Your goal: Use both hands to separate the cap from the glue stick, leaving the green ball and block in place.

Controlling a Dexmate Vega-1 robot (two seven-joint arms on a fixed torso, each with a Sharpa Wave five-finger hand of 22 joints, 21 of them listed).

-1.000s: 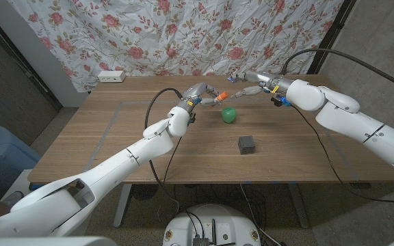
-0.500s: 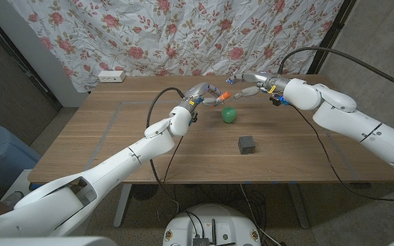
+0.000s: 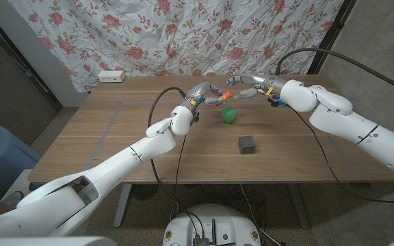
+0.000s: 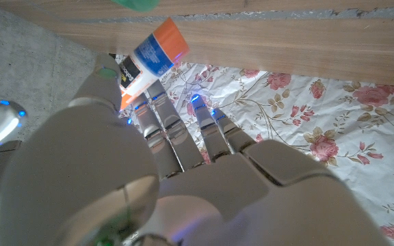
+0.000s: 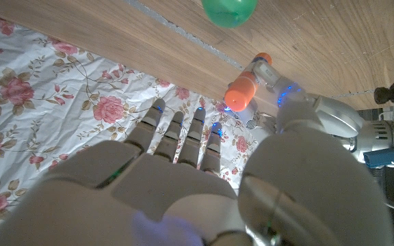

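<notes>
Left hand (image 3: 204, 92) pinching glue stick (image 3: 223, 97), stick lying sideways, orange cap (image 3: 228, 95) pointing at right hand (image 3: 252, 89), whose fingers are near the cap, not touching it.

Orange-capped white and blue glue stick (image 4: 150, 60), green ball (image 3: 229, 115), dark grey block (image 3: 246, 144), brown wooden table (image 3: 115, 143), white backdrop cloth (image 3: 149, 34) patterned with pink roses.

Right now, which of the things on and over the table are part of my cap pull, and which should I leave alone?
Part of the job:
glue stick, gripped by left hand
orange cap
right hand, at the cap end

Leave alone:
green ball
dark block
white power strip, far edge
</notes>
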